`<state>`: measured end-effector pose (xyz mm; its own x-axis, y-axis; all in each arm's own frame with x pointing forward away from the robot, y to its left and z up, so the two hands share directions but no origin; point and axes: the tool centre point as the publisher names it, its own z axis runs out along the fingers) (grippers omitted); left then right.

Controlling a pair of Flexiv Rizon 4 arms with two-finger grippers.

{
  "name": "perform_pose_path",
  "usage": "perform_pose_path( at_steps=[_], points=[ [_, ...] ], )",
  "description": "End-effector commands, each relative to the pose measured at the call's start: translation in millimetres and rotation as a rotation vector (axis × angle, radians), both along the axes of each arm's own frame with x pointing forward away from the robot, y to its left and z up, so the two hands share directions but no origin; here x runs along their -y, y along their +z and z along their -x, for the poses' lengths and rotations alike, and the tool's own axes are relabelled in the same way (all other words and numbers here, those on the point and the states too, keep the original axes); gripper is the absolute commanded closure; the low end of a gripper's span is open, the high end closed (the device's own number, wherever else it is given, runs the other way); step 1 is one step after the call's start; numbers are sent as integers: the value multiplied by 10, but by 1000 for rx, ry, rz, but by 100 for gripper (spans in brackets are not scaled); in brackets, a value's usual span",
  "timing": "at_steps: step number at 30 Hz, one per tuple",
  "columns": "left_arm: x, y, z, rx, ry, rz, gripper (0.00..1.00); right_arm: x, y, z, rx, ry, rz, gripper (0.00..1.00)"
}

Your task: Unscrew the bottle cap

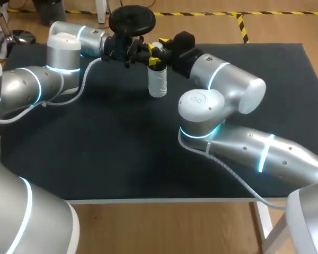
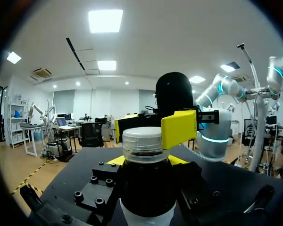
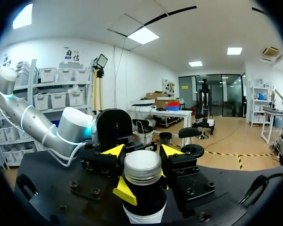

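Bottle [image 1: 158, 83]: upright on worktop [image 1: 122, 153], long axis vertical. Left claw [image 2: 146, 161] clamps the neck; right claw [image 3: 142, 187], opposite, is closed round the cap [image 3: 142, 165].

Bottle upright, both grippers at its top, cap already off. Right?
No: the cap is on the bottle, as the left wrist view shows. The bottle is upright, with the left gripper and right gripper at its top.
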<state>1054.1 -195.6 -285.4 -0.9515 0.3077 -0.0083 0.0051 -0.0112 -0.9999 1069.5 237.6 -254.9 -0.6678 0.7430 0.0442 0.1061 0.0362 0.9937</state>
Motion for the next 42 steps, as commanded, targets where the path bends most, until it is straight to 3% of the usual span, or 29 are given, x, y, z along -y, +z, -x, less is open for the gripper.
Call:
perform_pose_path(
  at_steps=[1, 18, 30, 42],
  points=[
    [-9, -15, -21, 0, -8, 3, 100, 83, -88, -50, 20, 72, -36, 100],
    [-9, -15, -21, 0, -8, 3, 100, 194, -46, -104, 68, 589, -137, 100],
    [-9, -15, -21, 0, -8, 3, 100, 138, 46, -34, 116, 958, -132, 100],
    [-9, -15, -21, 0, -8, 3, 100, 72, 117, 121, 25, 1313, -122, 100]
  ],
)
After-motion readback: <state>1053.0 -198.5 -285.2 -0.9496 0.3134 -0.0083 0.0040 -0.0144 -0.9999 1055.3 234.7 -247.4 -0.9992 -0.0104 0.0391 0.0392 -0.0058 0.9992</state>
